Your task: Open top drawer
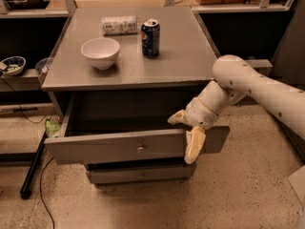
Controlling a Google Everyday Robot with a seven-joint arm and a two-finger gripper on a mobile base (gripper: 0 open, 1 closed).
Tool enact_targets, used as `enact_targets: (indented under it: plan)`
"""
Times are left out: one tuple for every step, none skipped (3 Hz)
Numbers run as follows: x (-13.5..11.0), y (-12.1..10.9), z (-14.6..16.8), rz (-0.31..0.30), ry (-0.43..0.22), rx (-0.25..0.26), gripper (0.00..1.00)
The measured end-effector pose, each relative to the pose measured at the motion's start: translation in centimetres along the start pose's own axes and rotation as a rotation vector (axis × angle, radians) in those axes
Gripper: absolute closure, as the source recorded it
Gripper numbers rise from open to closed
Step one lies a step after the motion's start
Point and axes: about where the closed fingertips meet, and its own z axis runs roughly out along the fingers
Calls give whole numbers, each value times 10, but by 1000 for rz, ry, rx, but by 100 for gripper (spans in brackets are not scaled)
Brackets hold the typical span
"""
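Observation:
The top drawer [119, 147] is a wide grey front panel with a small round metal knob [140, 148]. It stands pulled out from the grey cabinet, and its dark box shows behind the panel. My gripper [181, 139] is at the right part of the panel's top edge. One cream finger [177, 119] reaches over the inside of the drawer. The other finger [194, 144] hangs down the front of the panel. The fingers are apart, with the panel's edge between them. The white arm [257, 87] comes in from the right.
On the cabinet top [186, 56] stand a white bowl [100, 52], a blue soda can [150, 37] and a packet lying flat [119, 25]. A narrower drawer front [140, 174] sits below. A black pole [33, 168] and a cable lie on the floor at the left. Shelves stand at the left.

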Motion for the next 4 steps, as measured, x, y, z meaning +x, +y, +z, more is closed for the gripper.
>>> enact_targets:
  plan:
    - [21, 13, 5, 34, -15, -53, 0]
    - [21, 13, 5, 34, -15, -53, 0]
    - [16, 20, 2, 16, -33, -58, 0]
    - [6, 31, -2, -17, -61, -70, 0]
